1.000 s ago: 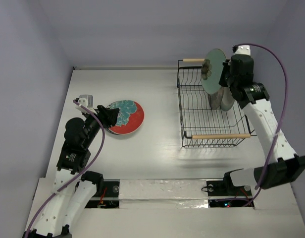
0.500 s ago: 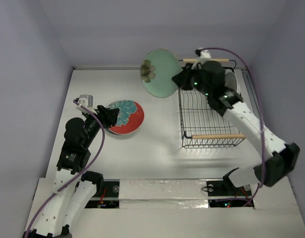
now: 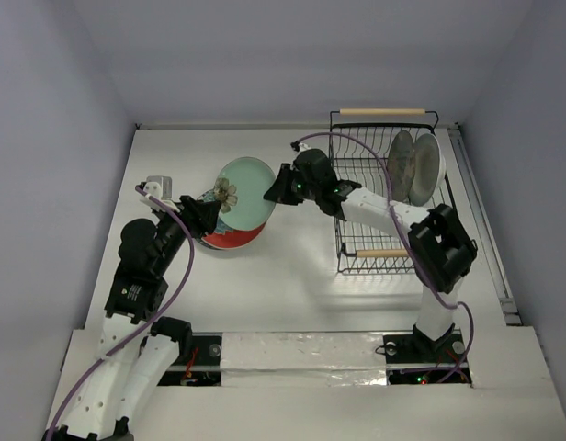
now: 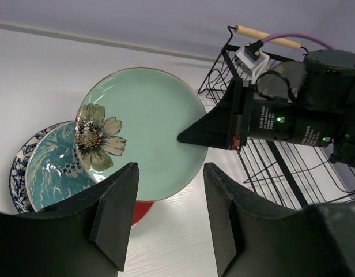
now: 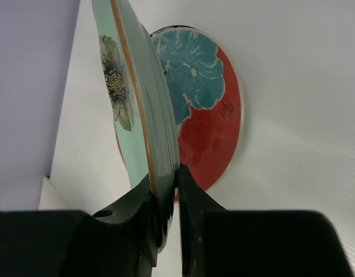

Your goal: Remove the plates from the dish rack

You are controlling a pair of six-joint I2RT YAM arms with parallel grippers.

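My right gripper [image 3: 276, 191] is shut on the rim of the pale green plate [image 3: 245, 189] and holds it tilted just above the red plate with teal design [image 3: 243, 228]. The right wrist view shows the green plate [image 5: 140, 109] edge-on between my fingers, the red plate [image 5: 209, 133] beneath. In the left wrist view the green plate [image 4: 144, 130] hangs over the red plate [image 4: 53, 170] and the blue-white plate [image 4: 17, 173] under it. My left gripper [image 4: 166, 225] is open and empty beside this stack. Two plates [image 3: 413, 167] stand upright in the dish rack [image 3: 384, 248].
The black wire rack has wooden handles at its far side [image 3: 384, 112] and near side [image 3: 376, 253]. The table's back wall runs behind the stack. The right arm [image 3: 375, 207] stretches from the rack across to the stack.
My right gripper has carried the pale green plate out of the rack, leftward and down, to just above the red plate. The left arm has not moved.
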